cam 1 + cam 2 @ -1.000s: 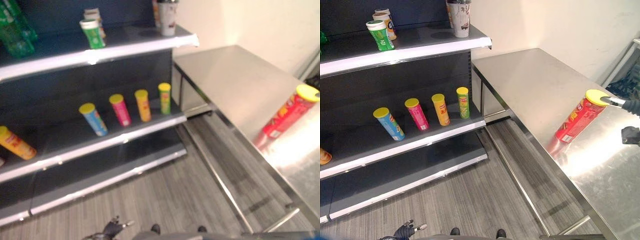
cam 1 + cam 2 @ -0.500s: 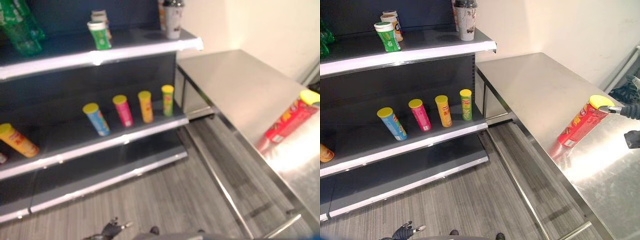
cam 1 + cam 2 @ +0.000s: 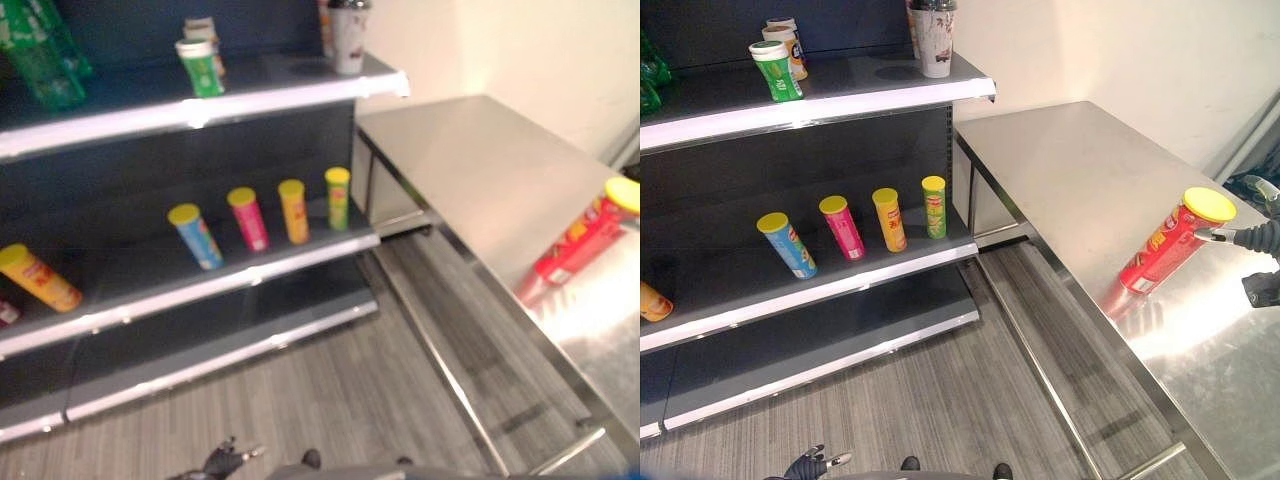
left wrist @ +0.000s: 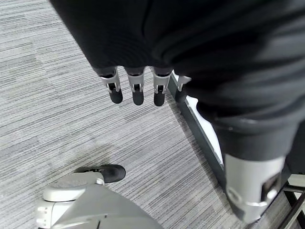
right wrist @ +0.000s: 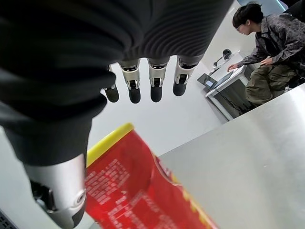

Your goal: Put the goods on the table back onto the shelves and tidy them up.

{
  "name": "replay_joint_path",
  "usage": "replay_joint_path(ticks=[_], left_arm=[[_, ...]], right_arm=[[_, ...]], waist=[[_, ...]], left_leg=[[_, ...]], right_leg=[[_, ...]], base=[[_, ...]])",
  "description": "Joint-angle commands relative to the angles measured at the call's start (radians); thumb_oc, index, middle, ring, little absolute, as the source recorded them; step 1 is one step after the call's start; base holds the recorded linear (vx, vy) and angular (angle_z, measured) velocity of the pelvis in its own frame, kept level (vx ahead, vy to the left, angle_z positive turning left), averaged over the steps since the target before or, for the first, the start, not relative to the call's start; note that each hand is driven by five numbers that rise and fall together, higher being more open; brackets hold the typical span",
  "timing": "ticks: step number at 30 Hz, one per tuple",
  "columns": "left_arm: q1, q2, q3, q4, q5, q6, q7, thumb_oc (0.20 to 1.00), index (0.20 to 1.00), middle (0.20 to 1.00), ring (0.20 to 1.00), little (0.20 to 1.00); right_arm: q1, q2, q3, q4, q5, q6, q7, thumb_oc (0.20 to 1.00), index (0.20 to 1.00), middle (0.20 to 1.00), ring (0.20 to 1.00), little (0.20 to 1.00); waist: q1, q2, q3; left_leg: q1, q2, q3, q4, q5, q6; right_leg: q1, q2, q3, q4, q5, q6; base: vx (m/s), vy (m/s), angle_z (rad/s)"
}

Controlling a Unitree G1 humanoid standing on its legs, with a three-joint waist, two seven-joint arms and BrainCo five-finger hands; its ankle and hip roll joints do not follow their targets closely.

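Observation:
A red can with a yellow lid [image 3: 1168, 248] stands tilted on the steel table [image 3: 1080, 170] near its left edge. My right hand [image 3: 1262, 238] reaches in from the right, one fingertip beside the can just under the lid. In the right wrist view the right hand [image 5: 156, 81] has straight fingers above the red can [image 5: 138, 191] and its thumb beside it, so it is open. My left hand [image 3: 808, 464] hangs low over the floor, and the left wrist view shows the left hand [image 4: 137, 88] with straight fingers holding nothing.
The dark shelf unit [image 3: 820, 270] stands left of the table. Its middle shelf holds blue [image 3: 786, 244], pink [image 3: 842, 227], orange [image 3: 889, 219] and green [image 3: 934, 206] cans. Cups [image 3: 776, 69] and a tumbler [image 3: 936, 38] stand on the upper shelf. A person [image 5: 271, 38] sits beyond the table.
The camera has shifted a little. My right hand's fingertip has dropped from the lid's rim to beside the can under the lid. The can stays in place.

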Motion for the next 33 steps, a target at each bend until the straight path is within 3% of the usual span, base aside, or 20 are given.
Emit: replay_joint_path(ticks=[1,15,23,24,25,26,27,33], left_arm=[[-0.045,0.055,-0.054,0.035,0.026,-0.018,0.003,1.0,1.0,1.0,1.0,1.0],[-0.046,0.057,-0.059,0.034,0.021,-0.013,0.007,1.0,1.0,1.0,1.0,1.0],[-0.052,0.069,-0.067,0.028,0.019,-0.019,-0.008,1.0,1.0,1.0,1.0,1.0],[-0.054,0.07,-0.069,0.032,0.018,-0.021,-0.012,1.0,1.0,1.0,1.0,1.0],[-0.056,0.07,-0.069,0.035,0.018,-0.021,-0.013,1.0,1.0,1.0,1.0,1.0],[-0.056,0.07,-0.069,0.035,0.018,-0.021,-0.013,1.0,1.0,1.0,1.0,1.0],[-0.057,0.07,-0.07,0.035,0.016,-0.021,-0.012,1.0,1.0,1.0,1.0,1.0],[-0.056,0.07,-0.066,0.03,0.008,-0.02,-0.012,1.0,1.0,1.0,1.0,1.0]], right_arm=[[-0.155,-0.007,0.045,0.053,0.011,-0.011,-0.046,1.0,1.0,1.0,1.0,1.0],[-0.216,0.01,0.123,0.088,0.003,0.005,-0.032,1.0,1.0,1.0,1.0,1.0],[-0.218,-0.066,0.211,0.097,0.052,0.013,0.076,1.0,1.0,1.0,1.0,1.0],[-0.225,-0.082,0.223,0.097,0.067,0.013,0.086,0.947,0.947,0.947,0.947,0.947],[-0.227,-0.087,0.226,0.096,0.069,0.012,0.09,0.583,0.583,0.583,0.583,0.583],[-0.227,-0.087,0.226,0.096,0.069,0.012,0.09,0.423,0.423,0.423,0.423,0.423],[-0.226,-0.092,0.222,0.093,0.07,0.012,0.087,0.2,0.2,0.2,0.2,0.2],[-0.225,-0.101,0.21,0.083,0.065,0.014,0.082,0.2,0.2,0.2,0.2,0.2]], waist=[[0.054,-0.041,-0.009],[0.069,-0.047,-0.004],[0.066,-0.057,-0.003],[0.062,-0.059,-0.004],[0.061,-0.06,-0.004],[0.061,-0.06,-0.004],[0.059,-0.06,-0.005],[0.054,-0.062,-0.006]], left_leg=[[-0.022,0.029,-0.047,0.0,-0.099,-0.069],[-0.026,0.026,-0.054,0.0,-0.098,-0.068],[-0.023,0.028,-0.051,0.0,-0.098,-0.074],[-0.022,0.028,-0.048,0.0,-0.098,-0.076],[-0.022,0.029,-0.047,0.0,-0.098,-0.077],[-0.022,0.029,-0.048,0.0,-0.098,-0.077],[-0.021,0.03,-0.045,0.0,-0.098,-0.078],[-0.018,0.032,-0.04,0.0,-0.1,-0.078]], right_leg=[[0.001,-0.067,-0.036,0.008,-0.058,0.043],[0.005,-0.071,-0.05,0.008,-0.059,0.042],[0.01,-0.072,-0.058,0.008,-0.06,0.043],[0.011,-0.072,-0.058,0.008,-0.061,0.043],[0.012,-0.071,-0.059,0.008,-0.061,0.043],[0.012,-0.071,-0.059,0.008,-0.061,0.043],[0.013,-0.071,-0.06,0.008,-0.061,0.043],[0.014,-0.07,-0.059,0.008,-0.061,0.043]], base=[[0.0,0.0,0.0],[0.0,0.0,0.0],[0.0,-0.004,0.02],[0.0,0.0,0.0],[0.0,0.0,0.0],[0.0,0.0,0.0],[0.0,0.0,0.0],[0.0,0.0,0.0]])
